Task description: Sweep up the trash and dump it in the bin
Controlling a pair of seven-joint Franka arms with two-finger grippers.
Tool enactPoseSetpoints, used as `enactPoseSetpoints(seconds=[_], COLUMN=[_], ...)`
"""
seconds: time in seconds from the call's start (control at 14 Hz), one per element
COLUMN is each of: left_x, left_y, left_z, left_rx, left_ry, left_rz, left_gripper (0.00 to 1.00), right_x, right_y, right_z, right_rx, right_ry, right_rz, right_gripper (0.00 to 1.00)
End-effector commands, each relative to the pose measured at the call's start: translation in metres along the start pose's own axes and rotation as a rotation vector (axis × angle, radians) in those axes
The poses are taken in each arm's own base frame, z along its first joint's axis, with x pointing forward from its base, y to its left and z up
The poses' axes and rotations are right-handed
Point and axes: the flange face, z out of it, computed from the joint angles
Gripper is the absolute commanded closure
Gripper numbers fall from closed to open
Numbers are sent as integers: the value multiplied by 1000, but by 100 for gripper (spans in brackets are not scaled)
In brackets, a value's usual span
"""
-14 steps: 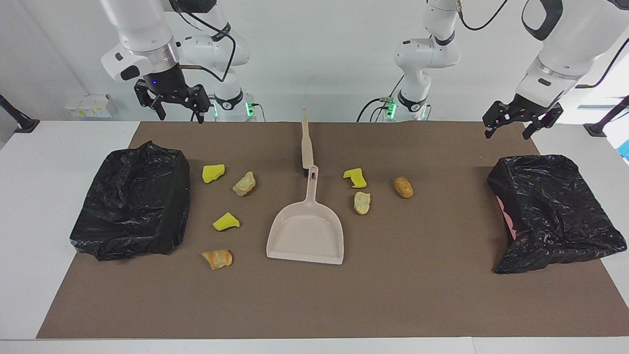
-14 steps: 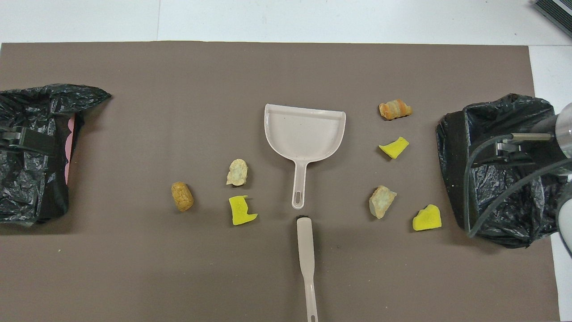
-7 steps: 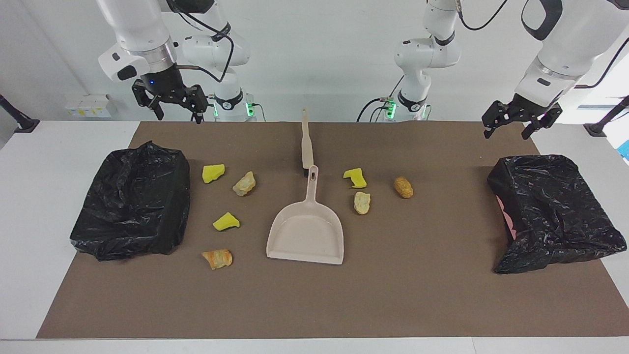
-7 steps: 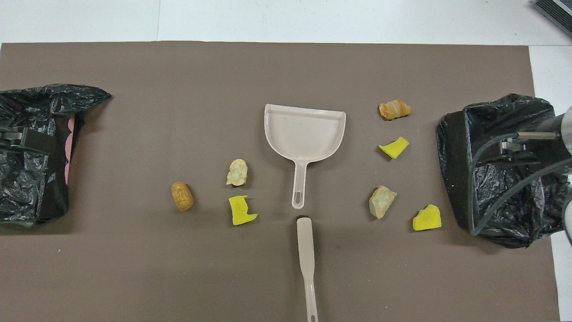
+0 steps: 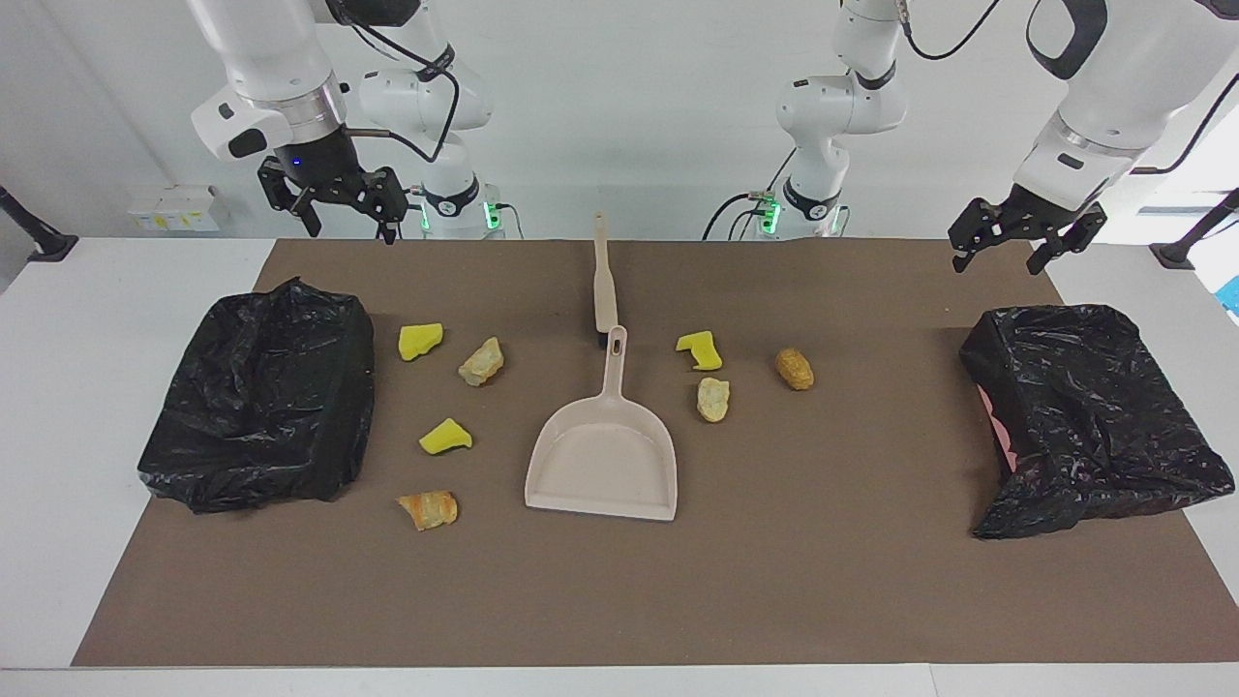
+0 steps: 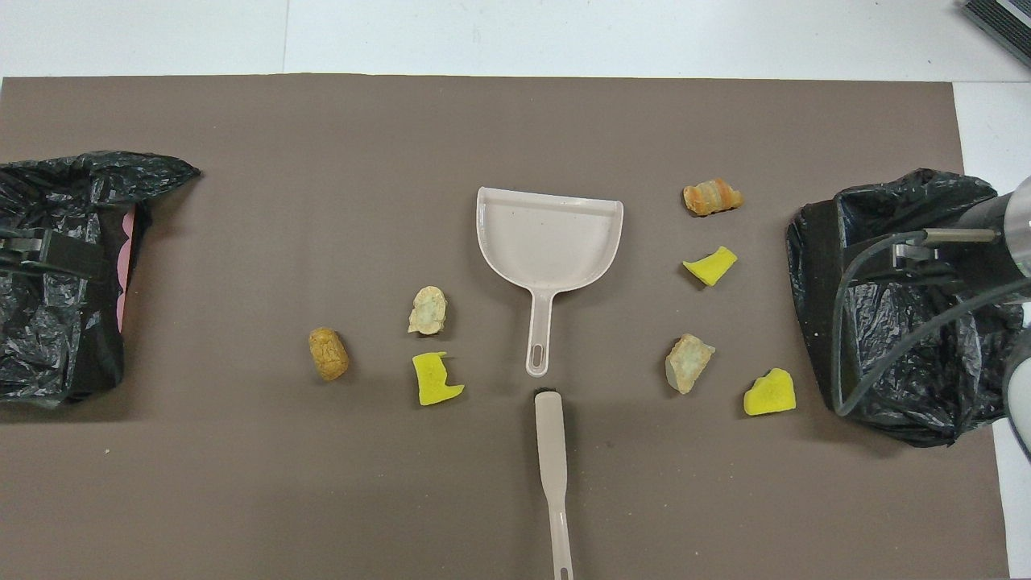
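Trash (image 5: 445,437) of yellow foam and tan bread lumps lies unmoved; right gripper (image 5: 334,205) has held its height, left gripper (image 5: 1012,242) too, both open and empty, so sweeping has not begun.

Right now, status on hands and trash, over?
Left hand and right hand open, empty, raised. Seven trash pieces unswept on mat, around empty dustpan. Brush untouched. Nothing in the way.
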Motion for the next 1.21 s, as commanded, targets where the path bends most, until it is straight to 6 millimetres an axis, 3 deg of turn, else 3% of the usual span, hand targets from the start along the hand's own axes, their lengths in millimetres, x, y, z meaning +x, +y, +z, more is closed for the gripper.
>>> enactPoseSetpoints(seconds=[0.0, 0.14, 0.43, 0.64, 0.86, 1.0, 1.14], left_x=[-10, -20, -37, -59, -91, -100, -114], left_y=[11, 25, 83, 125, 161, 180, 199], left_z=[2, 15, 50, 76, 115, 139, 177], left_rx=[-11, -16, -27, -61, -56, -54, -50], left_ry=[-9, -39, -99, -91, -61, -69, -70], left_rz=[20, 48, 150, 219, 295, 333, 377], left_gripper=[0, 0, 0, 0, 0, 0, 0], right_x=[14, 27, 52, 54, 52, 53, 52], right_y=[-19, -46, -84, -124, -168, -185, -197], right_z=[15, 29, 65, 91, 115, 139, 154], right_rx=[23, 30, 39, 41, 56, 59, 62], right_ry=[18, 30, 38, 27, 34, 10, -7], right_rz=[12, -10, -21, -19, 14, 17, 19], right_gripper=[0, 0, 0, 0, 0, 0, 0])
